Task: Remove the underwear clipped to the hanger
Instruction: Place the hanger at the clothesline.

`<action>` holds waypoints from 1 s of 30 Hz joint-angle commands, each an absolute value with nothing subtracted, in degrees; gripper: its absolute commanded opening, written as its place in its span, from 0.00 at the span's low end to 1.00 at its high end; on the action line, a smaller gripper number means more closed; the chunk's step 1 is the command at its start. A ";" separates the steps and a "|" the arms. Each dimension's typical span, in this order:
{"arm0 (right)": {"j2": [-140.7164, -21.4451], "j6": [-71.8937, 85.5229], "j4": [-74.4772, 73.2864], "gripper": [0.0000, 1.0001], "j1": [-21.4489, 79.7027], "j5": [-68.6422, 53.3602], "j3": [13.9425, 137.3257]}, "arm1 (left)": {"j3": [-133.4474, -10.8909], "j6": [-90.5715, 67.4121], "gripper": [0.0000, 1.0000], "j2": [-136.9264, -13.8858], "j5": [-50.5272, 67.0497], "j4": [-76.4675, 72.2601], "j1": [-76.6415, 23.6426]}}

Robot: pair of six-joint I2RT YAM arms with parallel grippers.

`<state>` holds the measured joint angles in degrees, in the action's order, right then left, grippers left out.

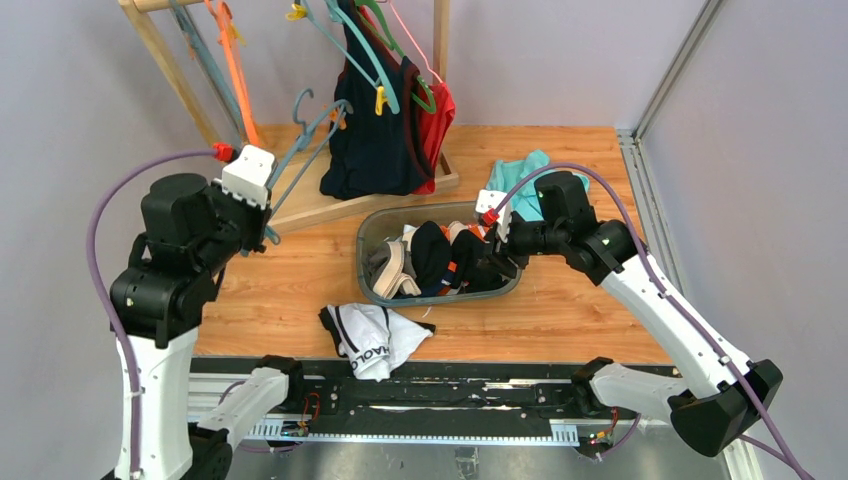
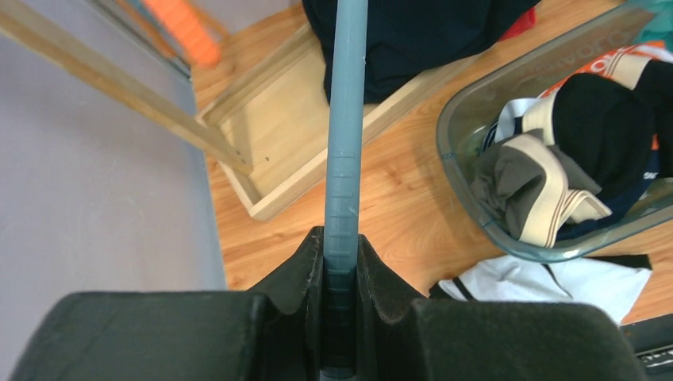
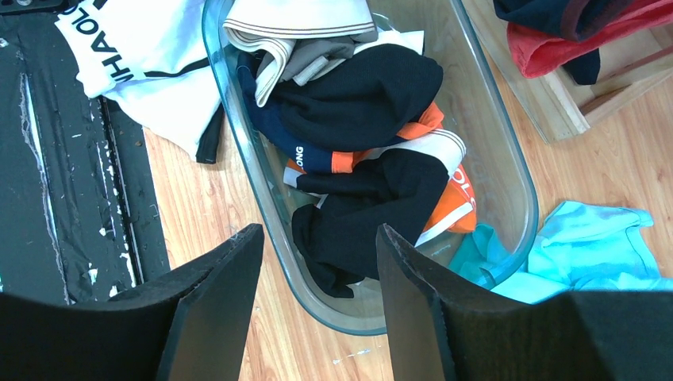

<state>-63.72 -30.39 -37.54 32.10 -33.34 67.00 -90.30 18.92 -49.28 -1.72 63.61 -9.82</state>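
**Top view:** My left end effector (image 1: 262, 218) pinches the hanger (image 1: 305, 150), lifted off the table (image 1: 560, 310), probably so that clipped items would hang free. No brief shows on it. Briefs (image 1: 432, 255) lie in the bin (image 1: 400, 213), and a white brief (image 1: 375, 340) lies on the table in front of it.

**Left wrist view:** The fingers (image 2: 305, 266) are pressed onto the hanger bar (image 2: 347, 159).

**Right wrist view:** My right end effector (image 3: 319, 234) is spread and empty above the bin (image 3: 530, 182), placed, I judge, for dropping items in.
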 commanded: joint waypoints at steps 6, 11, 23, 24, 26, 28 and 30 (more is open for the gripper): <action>-63.62 -30.35 -37.09 0.56 31.46 -33.39 66.14 | -100.42 16.57 0.00 -53.90 -2.32 59.07 -9.55; -63.16 -30.41 -37.06 0.56 31.44 -33.61 65.98 | -105.76 18.39 0.00 -56.53 -9.09 58.66 -9.56; -63.21 -30.75 -37.07 0.56 31.40 -33.66 65.91 | -119.36 21.73 0.00 -66.82 -17.18 58.80 -9.55; -63.25 -30.75 -37.05 0.56 31.39 -33.70 65.95 | -120.43 21.84 0.00 -67.86 -17.55 58.80 -9.53; -63.20 -30.73 -37.08 0.56 31.46 -33.85 65.98 | -122.42 22.16 0.00 -70.18 -18.55 58.79 -9.56; -63.15 -30.76 -37.04 0.56 31.42 -33.92 65.84 | -124.26 22.69 0.00 -72.43 -19.61 58.88 -9.50; -62.94 -30.84 -37.08 0.56 31.46 -33.87 65.68 | -125.71 23.14 0.00 -74.63 -20.92 58.89 -9.49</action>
<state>-63.66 -30.44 -37.54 32.10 -33.32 66.85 -122.32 21.69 -71.11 -17.34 61.45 -9.82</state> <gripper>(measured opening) 0.557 0.170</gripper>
